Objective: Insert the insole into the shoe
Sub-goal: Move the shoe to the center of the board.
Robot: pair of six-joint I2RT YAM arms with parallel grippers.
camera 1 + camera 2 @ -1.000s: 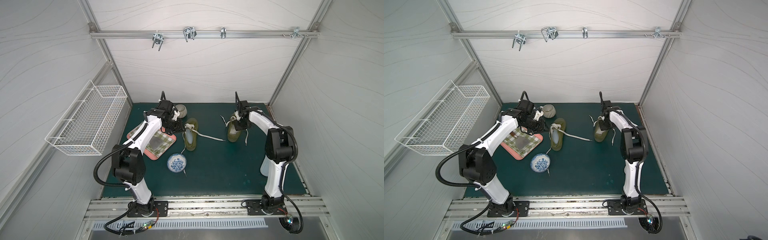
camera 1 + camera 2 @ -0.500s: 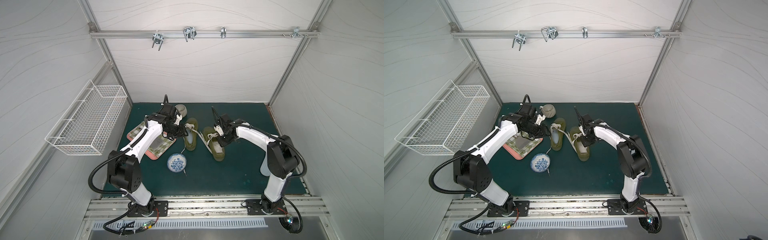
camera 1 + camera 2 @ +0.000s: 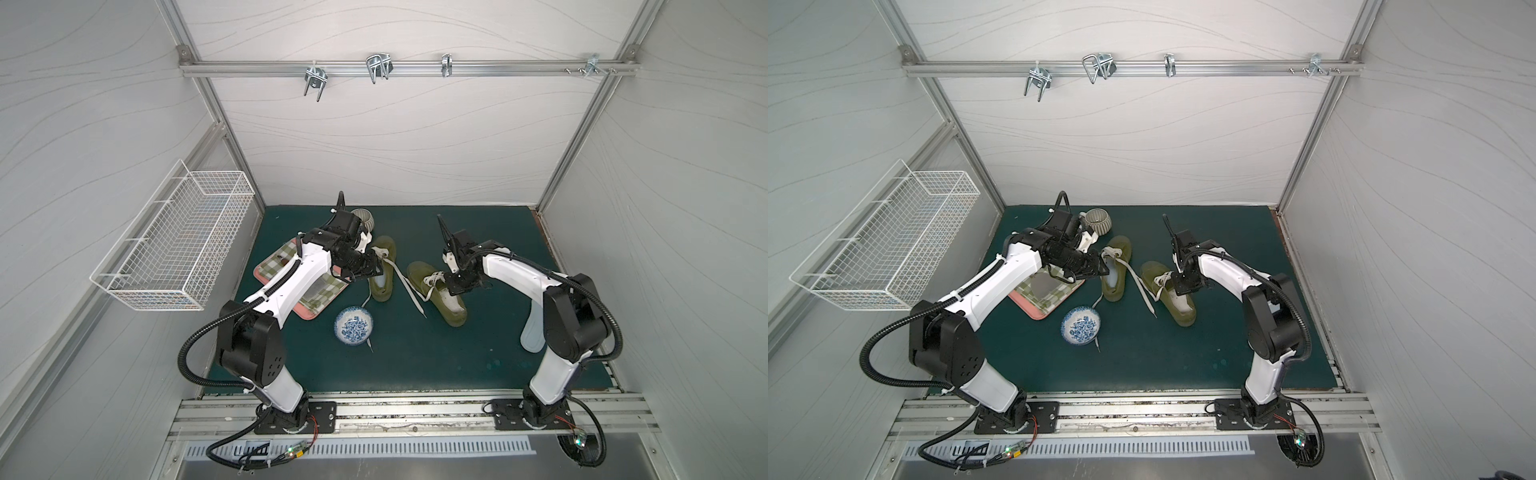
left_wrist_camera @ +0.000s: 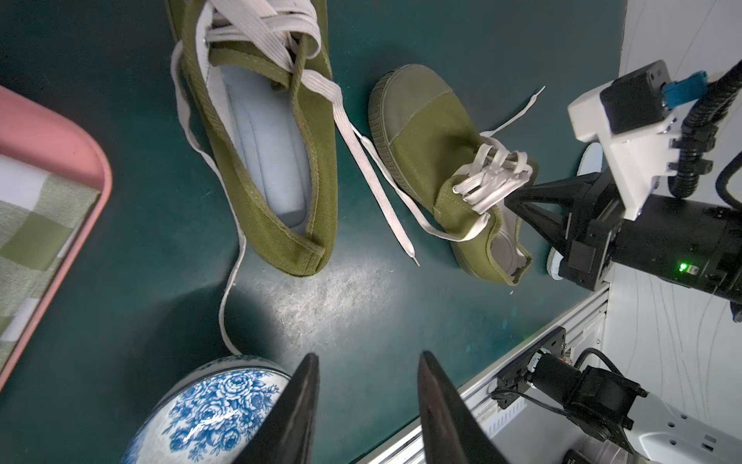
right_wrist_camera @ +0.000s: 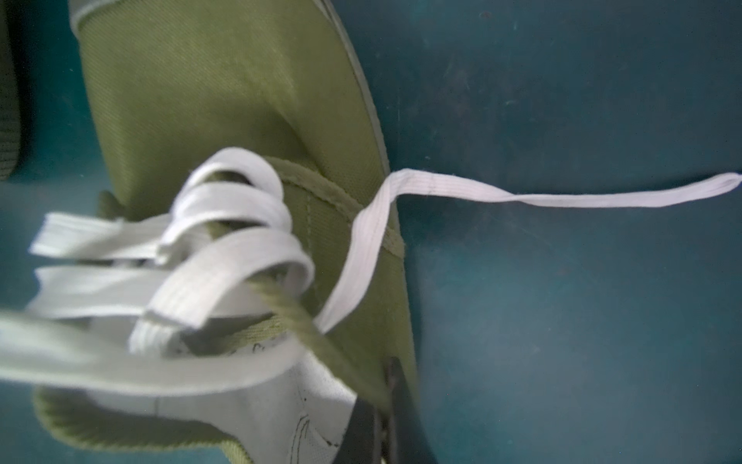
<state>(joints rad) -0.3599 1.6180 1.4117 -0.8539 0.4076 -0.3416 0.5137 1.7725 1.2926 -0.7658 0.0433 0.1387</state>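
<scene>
Right hand (image 3: 453, 287) sits at the shoe (image 3: 434, 291) collar; whether it grips, I cannot tell. Left hand (image 4: 368, 361) hangs open, empty, second shoe (image 4: 321, 168) beside it.

**Dark green mat and the objects resting on it**

A dark green mat (image 3: 415, 361) covers the cell floor in both top views. Toward the left arm lies a pink tray (image 3: 308, 316); a blue-and-white bowl (image 3: 354, 325) sits just beside its near corner. A ribbed cup (image 3: 365, 217) stands by the rear wall. Two olive shoes lie near the centre: the shoe beside the tray (image 3: 380, 293) and the slanted shoe (image 3: 417, 272), white laces (image 3: 409, 291) trailing between them. A pale loose insole (image 3: 531, 334) lies beside the right arm's base.
</scene>
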